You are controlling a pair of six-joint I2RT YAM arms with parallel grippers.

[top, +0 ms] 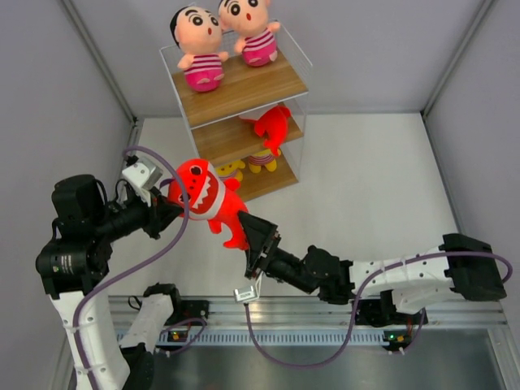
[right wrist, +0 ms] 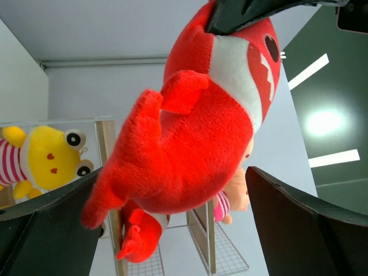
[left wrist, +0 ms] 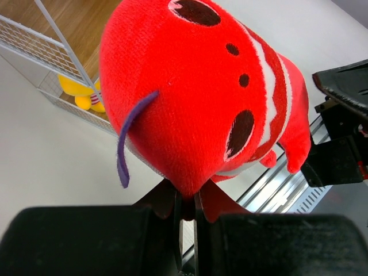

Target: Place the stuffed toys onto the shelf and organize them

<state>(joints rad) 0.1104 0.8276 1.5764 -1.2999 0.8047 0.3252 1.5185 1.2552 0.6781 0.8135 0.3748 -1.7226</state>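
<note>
My left gripper [top: 166, 207] is shut on the top of a red toothy shark [top: 207, 195] and holds it in the air in front of the shelf [top: 244, 89]. The left wrist view shows the jaws [left wrist: 187, 210] pinching its red plush [left wrist: 190, 86]. My right gripper [top: 256, 244] is open at the shark's tail end. In the right wrist view the shark [right wrist: 195, 132] hangs between the spread fingers [right wrist: 287, 224]. Two boy dolls [top: 199, 45] [top: 253, 31] sit on the top board. A second shark [top: 272, 126] lies on the middle board. Yellow dolls [top: 230, 171] sit on the bottom board.
Grey walls close in the white table [top: 374, 179] on three sides. The shelf's wire frame [left wrist: 52, 46] and a yellow doll [left wrist: 86, 95] show at the upper left of the left wrist view. A metal rail [top: 325, 305] runs along the near edge by the arm bases.
</note>
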